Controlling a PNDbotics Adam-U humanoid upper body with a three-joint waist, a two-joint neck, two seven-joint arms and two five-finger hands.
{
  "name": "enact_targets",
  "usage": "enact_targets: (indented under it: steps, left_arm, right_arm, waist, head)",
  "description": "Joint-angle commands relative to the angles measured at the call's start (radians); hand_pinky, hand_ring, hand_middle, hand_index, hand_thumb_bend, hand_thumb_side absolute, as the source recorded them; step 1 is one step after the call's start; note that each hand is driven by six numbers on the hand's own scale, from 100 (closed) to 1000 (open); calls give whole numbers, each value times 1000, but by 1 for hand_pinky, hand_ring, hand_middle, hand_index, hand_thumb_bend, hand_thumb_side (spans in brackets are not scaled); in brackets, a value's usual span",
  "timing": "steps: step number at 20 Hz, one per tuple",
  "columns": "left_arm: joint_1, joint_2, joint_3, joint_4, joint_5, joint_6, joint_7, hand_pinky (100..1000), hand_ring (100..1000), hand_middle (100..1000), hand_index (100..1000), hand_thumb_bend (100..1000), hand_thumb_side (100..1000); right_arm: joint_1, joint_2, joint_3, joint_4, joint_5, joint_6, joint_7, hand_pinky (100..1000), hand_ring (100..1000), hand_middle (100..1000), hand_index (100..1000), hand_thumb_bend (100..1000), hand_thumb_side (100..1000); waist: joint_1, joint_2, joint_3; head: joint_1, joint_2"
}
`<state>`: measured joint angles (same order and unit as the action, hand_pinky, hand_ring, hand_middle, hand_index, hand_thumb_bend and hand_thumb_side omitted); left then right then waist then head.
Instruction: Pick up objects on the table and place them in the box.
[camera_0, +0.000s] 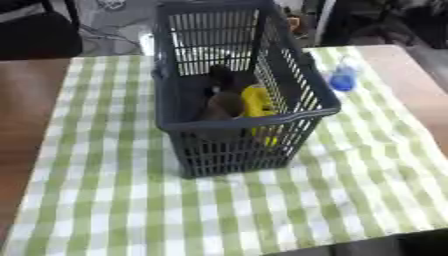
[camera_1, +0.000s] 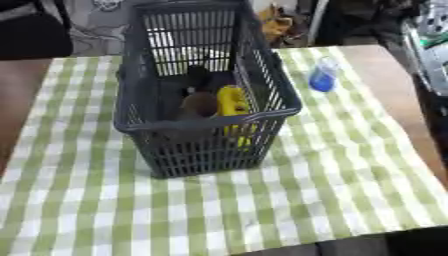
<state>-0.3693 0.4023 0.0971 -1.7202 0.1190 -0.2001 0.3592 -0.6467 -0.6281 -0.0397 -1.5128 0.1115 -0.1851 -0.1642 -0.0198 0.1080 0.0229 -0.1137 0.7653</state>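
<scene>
Your green-and-white checked tablecloth (camera_0: 105, 200) covers the wooden table (camera_0: 22, 100). On it stands the dark slatted basket (camera_0: 302, 75), holding a yellow object (camera_0: 255, 100) beside brown and dark items (camera_0: 223, 102) you cannot identify. A small blue bottle (camera_1: 323, 75) sits just right of it. Neither hand shows, so their state can't be told.

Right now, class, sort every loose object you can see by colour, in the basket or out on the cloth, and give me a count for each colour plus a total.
Yellow: 1, the yellow object in the dark slatted basket.
Brown: 1, the brown object beside it.
Dark: 1, the dark object behind those.
Blue: 1, the blue-bottomed clear bottle on the green checked cloth.
Total: 4.
</scene>
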Motion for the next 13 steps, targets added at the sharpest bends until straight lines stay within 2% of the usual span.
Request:
enact_targets:
  steps: [1,6,13]
  left_arm:
    - [-9,13,11,-11,-6,2,-6,489,679,644,769,719,646]
    - [-9,13,13,-12,-8,1,-10,488,674,643,768,735,640]
    - [-8,11,16,-14,-7,-1,-9,488,677,646,770,738,637]
  right_arm:
    - [2,-46,-22,-19,7,38,5,595,620,599,790,100,501]
    - [39,-56,-32,-25,25,69,32,590,638,622,811,117,521]
    - [59,-52,-37,-25,27,85,47,581,633,620,809,105,527]
  waist:
    - [9,-10,-2]
    - [10,-8,-5]
    - [11,-7,-7]
  head:
    - [3,5]
    - [5,5]
    - [9,5]
